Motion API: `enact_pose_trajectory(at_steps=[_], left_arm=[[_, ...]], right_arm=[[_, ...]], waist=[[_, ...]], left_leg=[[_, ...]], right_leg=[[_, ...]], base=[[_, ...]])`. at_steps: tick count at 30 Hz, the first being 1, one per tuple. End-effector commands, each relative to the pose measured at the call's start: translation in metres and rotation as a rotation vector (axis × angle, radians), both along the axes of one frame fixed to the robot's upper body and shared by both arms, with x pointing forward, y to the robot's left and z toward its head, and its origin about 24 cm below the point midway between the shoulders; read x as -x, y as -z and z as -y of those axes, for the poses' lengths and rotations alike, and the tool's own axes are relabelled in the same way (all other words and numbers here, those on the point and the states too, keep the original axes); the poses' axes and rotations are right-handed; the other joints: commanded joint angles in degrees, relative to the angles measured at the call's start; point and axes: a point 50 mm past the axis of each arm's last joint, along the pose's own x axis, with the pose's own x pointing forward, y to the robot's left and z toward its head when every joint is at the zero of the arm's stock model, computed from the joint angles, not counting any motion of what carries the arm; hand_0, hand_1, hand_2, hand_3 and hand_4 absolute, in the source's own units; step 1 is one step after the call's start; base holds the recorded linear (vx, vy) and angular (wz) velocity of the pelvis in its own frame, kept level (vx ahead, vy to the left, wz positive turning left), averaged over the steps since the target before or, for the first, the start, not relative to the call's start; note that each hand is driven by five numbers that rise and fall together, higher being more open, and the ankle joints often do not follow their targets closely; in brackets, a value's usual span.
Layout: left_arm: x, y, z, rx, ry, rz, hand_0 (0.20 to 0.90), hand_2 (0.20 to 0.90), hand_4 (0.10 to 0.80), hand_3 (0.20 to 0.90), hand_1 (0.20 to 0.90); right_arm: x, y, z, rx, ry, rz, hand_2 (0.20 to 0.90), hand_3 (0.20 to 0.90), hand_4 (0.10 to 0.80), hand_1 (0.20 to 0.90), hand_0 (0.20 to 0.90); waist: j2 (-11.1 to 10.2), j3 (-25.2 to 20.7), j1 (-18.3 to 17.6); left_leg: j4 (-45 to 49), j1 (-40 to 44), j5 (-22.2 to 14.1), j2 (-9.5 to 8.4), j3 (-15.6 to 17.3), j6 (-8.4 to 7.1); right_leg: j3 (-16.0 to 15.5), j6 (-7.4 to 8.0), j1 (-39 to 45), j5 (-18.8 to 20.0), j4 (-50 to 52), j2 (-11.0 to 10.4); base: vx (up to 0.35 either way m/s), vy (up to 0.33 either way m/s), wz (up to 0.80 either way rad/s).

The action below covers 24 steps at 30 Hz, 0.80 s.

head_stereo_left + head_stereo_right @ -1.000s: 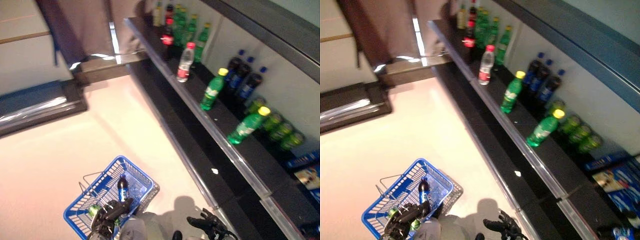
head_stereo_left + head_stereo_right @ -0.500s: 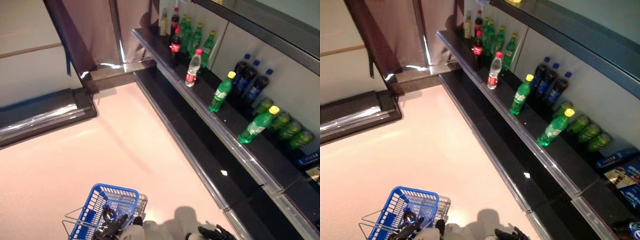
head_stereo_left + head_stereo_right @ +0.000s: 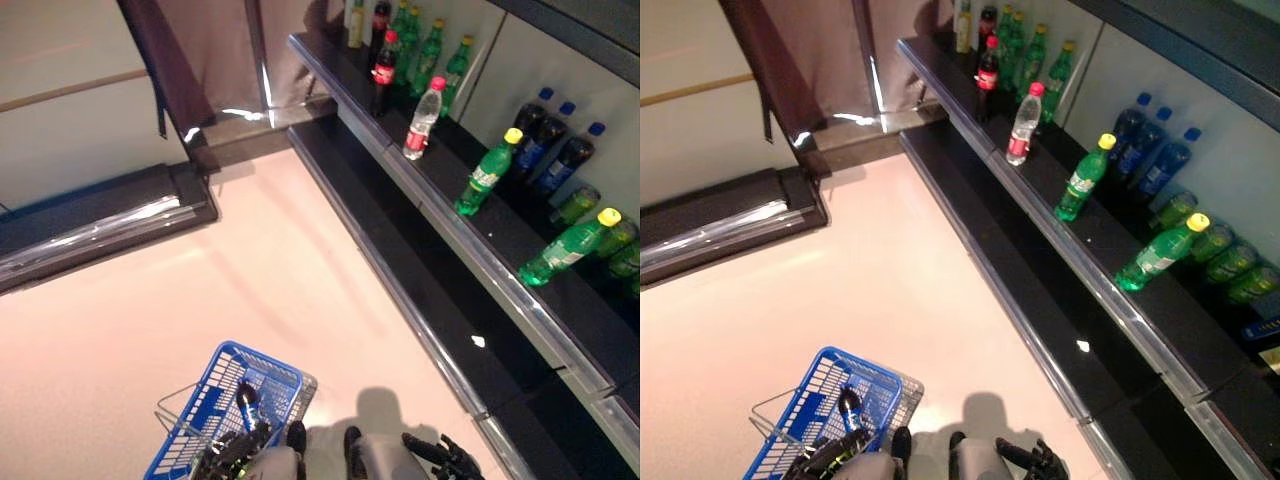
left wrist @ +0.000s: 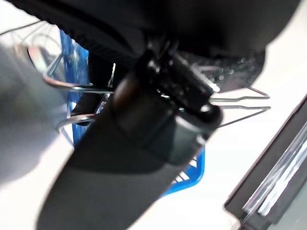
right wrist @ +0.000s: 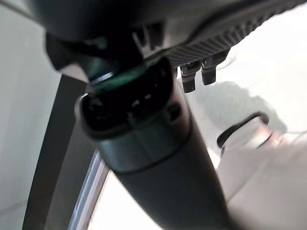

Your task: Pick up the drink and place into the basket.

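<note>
blue basket (image 3: 262,372) holds dark bottle (image 3: 246,402)

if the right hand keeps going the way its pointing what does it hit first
Probably the dark lower ledge under the drinks shelf. The right hand points out to the robot's right over bare floor, nothing between. Depth is unclear.

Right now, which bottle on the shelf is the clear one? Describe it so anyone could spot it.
Follow the long black shelf along the wall. The clear bottle stands alone at its front edge, between the cola bottle and a green bottle; only it has a pink cap.
</note>
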Motion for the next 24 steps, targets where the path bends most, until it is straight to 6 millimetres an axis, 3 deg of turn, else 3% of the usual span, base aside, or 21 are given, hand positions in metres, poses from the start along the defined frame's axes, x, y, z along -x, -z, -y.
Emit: enact_pose_trajectory(at_steps=[1, 2, 3, 5, 8, 10, 11, 12, 13, 15, 16, 18, 19, 21, 22, 23, 24], left_arm=[[-0.052, -0.033, -0.001, -0.062, 0.049, 0.337, 0.300, 0.300, 0.100, 0.200, 0.300], [-0.051, -0.028, 0.007, -0.049, 0.034, 0.303, 0.300, 0.300, 0.100, 0.200, 0.300], [-0.050, -0.028, 0.007, -0.045, 0.029, 0.300, 0.300, 0.300, 0.100, 0.200, 0.300], [-0.049, -0.024, 0.017, -0.013, 0.040, 0.301, 0.300, 0.300, 0.100, 0.200, 0.300], [-0.052, -0.026, 0.020, -0.021, 0.053, 0.317, 0.300, 0.300, 0.100, 0.200, 0.300], [-0.056, -0.030, 0.016, -0.020, 0.033, 0.347, 0.300, 0.300, 0.100, 0.200, 0.300], [-0.055, -0.031, 0.012, -0.022, 0.025, 0.363, 0.300, 0.300, 0.100, 0.200, 0.300], [-0.054, -0.031, 0.011, -0.019, 0.018, 0.365, 0.300, 0.300, 0.100, 0.200, 0.300], [-0.051, -0.030, 0.007, -0.015, 0.003, 0.364, 0.300, 0.300, 0.100, 0.200, 0.300], [-0.043, -0.028, 0.001, 0.001, -0.043, 0.356, 0.300, 0.300, 0.100, 0.200, 0.300], [-0.037, -0.025, 0.000, 0.016, -0.077, 0.351, 0.300, 0.300, 0.100, 0.200, 0.300], [-0.031, -0.024, 0.000, 0.017, -0.101, 0.347, 0.300, 0.300, 0.100, 0.200, 0.300], [-0.029, -0.023, 0.002, 0.021, -0.123, 0.350, 0.300, 0.300, 0.100, 0.200, 0.300], [-0.034, -0.024, 0.002, 0.033, -0.149, 0.363, 0.300, 0.300, 0.100, 0.200, 0.300], [-0.035, -0.024, 0.003, 0.032, -0.143, 0.365, 0.300, 0.300, 0.100, 0.200, 0.300], [-0.041, -0.026, 0.003, 0.030, -0.112, 0.363, 0.300, 0.300, 0.100, 0.200, 0.300], [-0.045, -0.027, 0.004, 0.019, -0.067, 0.356, 0.300, 0.300, 0.100, 0.200, 0.300]], right_arm=[[0.033, 0.001, 0.024, 0.050, 0.050, -0.076, 0.900, 0.900, 0.800, 0.900, 0.900], [0.038, 0.004, 0.021, 0.051, 0.064, -0.117, 0.900, 0.900, 0.800, 0.900, 0.900], [0.038, 0.004, 0.021, 0.053, 0.063, -0.120, 0.900, 0.900, 0.800, 0.900, 0.900], [0.039, 0.004, 0.019, 0.087, -0.024, -0.126, 0.900, 0.900, 0.800, 0.900, 0.900], [0.029, 0.001, 0.020, 0.137, -0.101, -0.116, 0.900, 0.900, 0.800, 0.900, 0.900], [0.017, -0.002, 0.025, 0.121, -0.111, -0.085, 0.900, 0.900, 0.800, 0.900, 0.900], [0.009, -0.004, 0.026, 0.130, -0.139, -0.077, 0.900, 0.900, 0.800, 0.900, 0.900], [0.006, -0.004, 0.027, 0.135, -0.148, -0.077, 0.900, 0.900, 0.800, 0.900, 0.900], [0.003, -0.004, 0.028, 0.140, -0.155, -0.079, 0.900, 0.900, 0.800, 0.900, 0.900], [0.005, -0.004, 0.029, 0.137, -0.148, -0.087, 0.900, 0.900, 0.800, 0.900, 0.900], [0.008, -0.004, 0.031, 0.137, -0.151, -0.093, 0.900, 0.900, 0.800, 0.900, 0.900], [0.014, -0.003, 0.033, 0.120, -0.128, -0.108, 0.900, 0.900, 0.800, 0.900, 0.900], [0.018, -0.002, 0.034, 0.108, -0.110, -0.121, 0.900, 0.900, 0.800, 0.900, 0.900], [0.024, 0.000, 0.033, 0.104, -0.104, -0.139, 0.900, 0.900, 0.800, 0.900, 0.900], [0.025, 0.000, 0.033, 0.103, -0.101, -0.144, 0.900, 0.900, 0.800, 0.900, 0.900], [0.032, 0.002, 0.031, 0.108, -0.072, -0.150, 0.900, 0.900, 0.800, 0.900, 0.900], [0.038, 0.003, 0.030, 0.106, -0.021, -0.154, 0.900, 0.900, 0.800, 0.900, 0.900]], waist=[[0.65, -3.47, -3.83], [1.28, -5.37, -4.82], [1.55, -5.41, -4.93], [0.52, -6.54, -5.60], [-0.19, -6.33, -4.09], [-1.07, -5.05, -1.40], [-0.71, -4.46, 0.17], [-0.58, -4.57, 0.49], [-0.06, -4.75, 1.16], [0.88, -4.51, 3.19], [0.91, -4.41, 3.93], [0.89, -4.10, 4.80], [1.03, -3.80, 4.86], [1.58, -3.53, 4.47], [1.61, -3.49, 4.41], [2.20, -3.22, 3.79], [2.43, -3.06, 3.21]], left_leg=[[15.76, 4.04, -11.03, -4.14, -1.27, 0.82], [23.32, 5.40, -3.44, -3.82, -0.94, -1.63], [24.05, 5.36, -3.28, -3.60, -0.99, -1.87], [38.69, 2.54, 4.31, -3.86, 2.79, -4.38], [40.20, -3.68, 5.13, -2.51, 3.60, -3.64], [36.19, -10.20, 3.45, -1.53, 2.82, -1.58], [27.90, -10.35, 3.43, 0.81, 1.33, -1.04], [23.89, -10.46, 3.58, 2.02, 0.95, -0.92], [15.30, -10.24, 3.88, 5.34, 0.24, -1.19], [0.19, -9.86, 8.30, 11.81, -4.50, -3.90], [-3.58, -10.27, 9.82, 14.34, -6.45, -4.90], [-5.63, -11.14, 10.37, 16.13, -10.37, -5.55], [-3.98, -11.99, 10.32, 16.84, -10.82, -5.79], [-0.18, -12.09, 9.07, 16.60, -11.14, -6.14], [0.22, -12.05, 8.73, 16.51, -11.13, -6.24], [2.69, -11.26, 7.31, 15.66, -10.06, -6.66], [4.55, -11.19, 5.90, 14.41, -8.63, -6.41]], right_leg=[[-0.42, 2.39, 1.40, 25.20, -34.41, 2.61], [-0.99, 0.07, 2.72, 22.79, -31.15, 3.63], [-1.33, -0.10, 2.87, 22.47, -30.86, 3.85], [-2.84, -2.51, 6.43, 19.92, -30.62, 2.99], [-1.82, -2.93, 9.24, 18.42, -30.34, 2.97], [2.39, -2.71, 12.58, 16.89, -30.70, 3.36], [5.36, -2.55, 14.27, 15.66, -30.98, 4.50], [6.35, -2.45, 14.65, 15.18, -31.10, 4.90], [8.19, -2.19, 15.62, 13.92, -31.20, 5.75], [12.30, -1.59, 18.42, 11.12, -30.47, 6.59], [14.65, -0.96, 19.90, 9.88, -30.04, 5.91], [17.86, -0.19, 21.56, 8.68, -29.34, 4.60], [18.88, 0.40, 22.35, 7.76, -28.79, 3.38], [18.82, 2.57, 22.16, 6.45, -27.37, 0.56], [18.75, 2.94, 22.04, 6.24, -27.08, 0.06], [16.81, 4.59, 20.47, 6.48, -25.33, -2.57], [15.70, 5.27, 20.26, 6.78, -24.53, -4.37]], base=[[0.546, -0.022, 0.33], [0.389, -0.013, 0.60], [0.492, -0.047, 0.59], [0.490, -0.094, 0.67], [0.393, -0.023, -0.08], [0.473, 0.088, -0.33], [0.460, 0.167, -0.71], [0.490, 0.270, -0.88], [0.463, 0.309, -1.02], [0.615, 0.438, -1.09], [0.575, 0.432, -0.98], [0.466, 0.450, -0.87], [0.369, 0.524, -0.97], [0.262, 0.506, -1.12], [0.281, 0.554, -1.10], [0.286, 0.569, -0.87], [0.308, 0.624, -0.53]])
